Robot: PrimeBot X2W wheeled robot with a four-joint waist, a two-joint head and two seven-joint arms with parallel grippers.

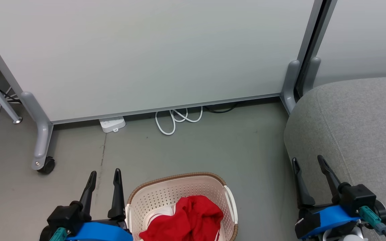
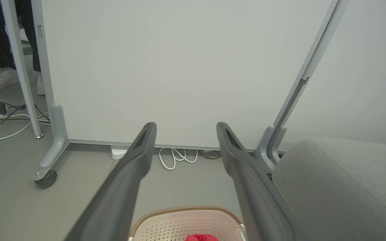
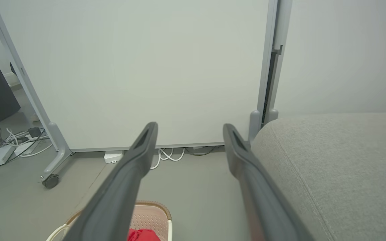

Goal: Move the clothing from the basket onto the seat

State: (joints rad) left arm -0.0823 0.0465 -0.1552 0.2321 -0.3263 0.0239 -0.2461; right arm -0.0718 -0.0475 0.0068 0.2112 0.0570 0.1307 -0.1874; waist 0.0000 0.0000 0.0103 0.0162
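Crumpled red clothing (image 1: 188, 217) sits in the perforated basket (image 1: 179, 175) (woven-look rim). Flanking it, left gripper (image 1: 105, 172) and right gripper (image 1: 307, 159) have fingers spread, empty.

An office-like room: pale partition panels (image 1: 146, 50) on grey feet (image 1: 40, 134) (one with a caster (image 1: 47, 165)), a power strip (image 1: 112, 124) and looped white cable (image 1: 176, 118) on the bare grey floor (image 1: 196, 147), a grey upholstered seat (image 1: 357, 134) alongside.

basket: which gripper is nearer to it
Left. The left gripper stands open close beside the basket, on its left side. The right gripper, also open, is off to the basket's right across a stretch of floor, by the seat.
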